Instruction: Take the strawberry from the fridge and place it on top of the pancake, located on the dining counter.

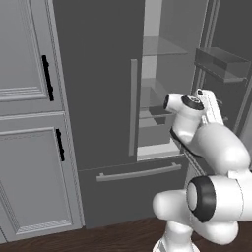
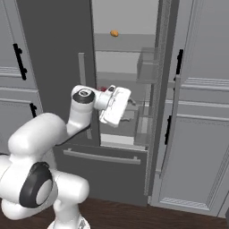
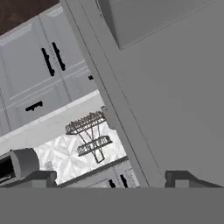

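The strawberry, a tiny red lump (image 2: 103, 89), sat inside the fridge on a middle shelf, peeking out just above the robot's white wrist in the right base view. It was mostly hidden behind the arm, so whether anything touched it could not be told.

And the tool (image 2: 129, 103) was still away from it, out in front of the open right half of the tall dark grey double-door fridge (image 2: 53, 53). In the hand view the tool (image 3: 111, 179) had its two dark fingertips (image 3: 39, 177) standing wide apart, with nothing between them!

Higher up, a small orange-yellow lump (image 2: 114, 33) rested alone on an upper shelf, well apart from the strawberry.

The left door was shut, its long vertical silver handle (image 1: 133, 106) upright, and the bottom drawer with its horizontal silver bar (image 1: 140, 172) was closed below. The open right door carried grey bins (image 1: 221, 61).

Light grey panelled cabinets with black handles (image 1: 29, 123) flanked the fridge. The hand view also caught a white marbled tabletop (image 3: 61, 153) bearing a dark wire rack (image 3: 89, 135).
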